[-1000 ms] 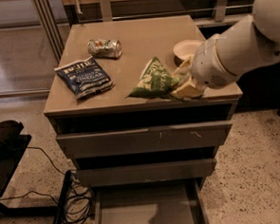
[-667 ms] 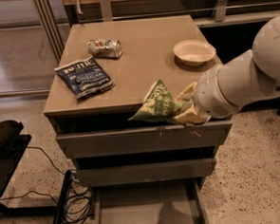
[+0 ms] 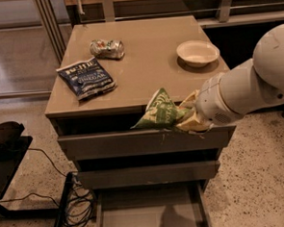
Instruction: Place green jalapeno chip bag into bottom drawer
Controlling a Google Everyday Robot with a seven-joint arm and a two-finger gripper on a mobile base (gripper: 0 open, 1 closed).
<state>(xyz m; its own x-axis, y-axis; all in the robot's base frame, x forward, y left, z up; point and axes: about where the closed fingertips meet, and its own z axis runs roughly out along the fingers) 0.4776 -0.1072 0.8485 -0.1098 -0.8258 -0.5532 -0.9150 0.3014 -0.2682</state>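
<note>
My gripper (image 3: pixel 186 113) is shut on the green jalapeno chip bag (image 3: pixel 159 111), a crinkled glossy green bag with white lettering. It holds the bag in the air in front of the cabinet's front edge, level with the top drawer. The bag sticks out to the left of the fingers. The bottom drawer (image 3: pixel 150 216) stands pulled open at the foot of the cabinet, straight below the bag, its flat grey floor bare. My white arm (image 3: pixel 256 84) comes in from the right.
On the cabinet top (image 3: pixel 144 67) lie a dark blue chip bag (image 3: pixel 86 78), a crushed silvery can (image 3: pixel 107 48) and a white bowl (image 3: pixel 197 52). Two closed drawer fronts (image 3: pixel 144 143) sit above the open one. Cables (image 3: pixel 75 206) and a dark stand (image 3: pixel 6 148) are at the left.
My gripper has carried the green bag off the cabinet top, forward and downward, to in front of the top drawer. The arm has pulled back from over the bowl.
</note>
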